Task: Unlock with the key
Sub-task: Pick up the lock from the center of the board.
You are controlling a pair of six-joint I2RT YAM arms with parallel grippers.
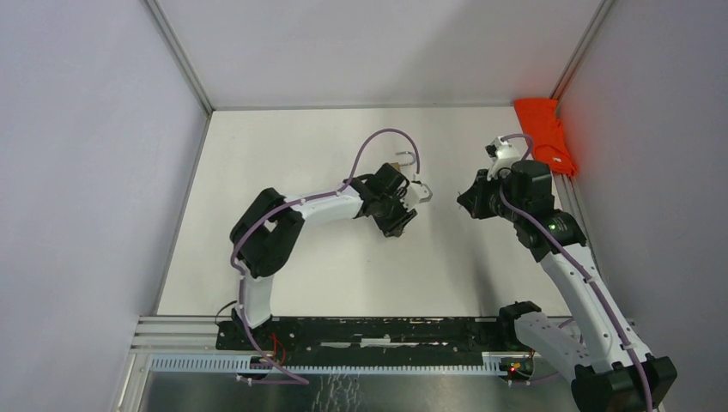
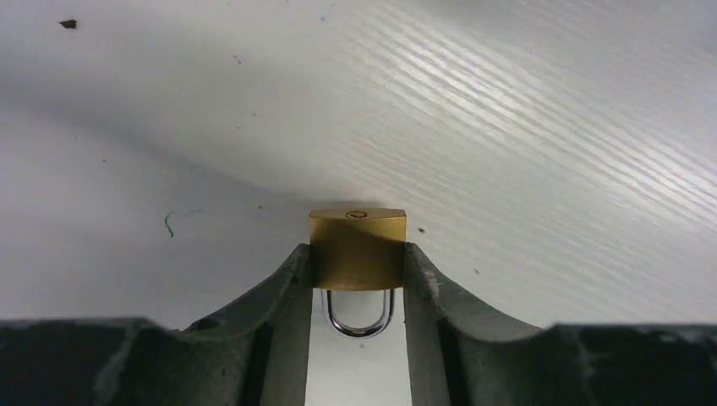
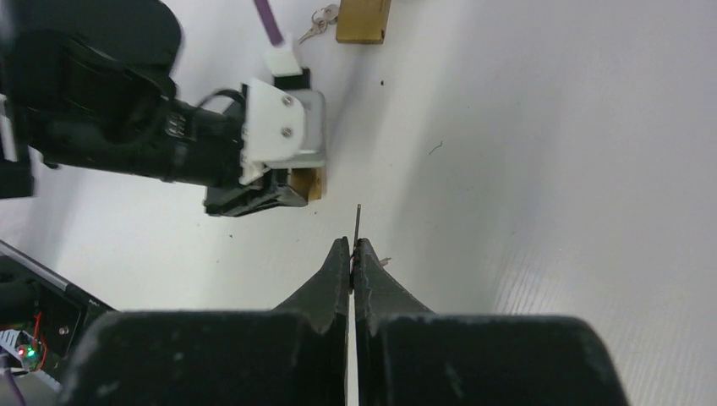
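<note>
My left gripper [image 2: 356,258] is shut on a brass padlock [image 2: 355,241], its body clamped between the two fingers. The closed steel shackle [image 2: 360,320] points back toward the wrist and the keyhole face points outward. In the top view this gripper [image 1: 402,204] is at the table's middle. My right gripper [image 3: 352,247] is shut on a key [image 3: 358,222], seen edge-on as a thin blade sticking out past the fingertips. The blade is well above the held padlock [image 3: 311,182] and off to its right. In the top view the right gripper [image 1: 470,202] faces the left one.
A second brass padlock [image 3: 363,21] with a bunch of keys [image 3: 320,23] [image 1: 397,161] lies on the table behind the left gripper. An orange cloth [image 1: 546,133] sits at the back right corner. White walls enclose the table, and a metal rail [image 1: 343,356] runs along the near edge.
</note>
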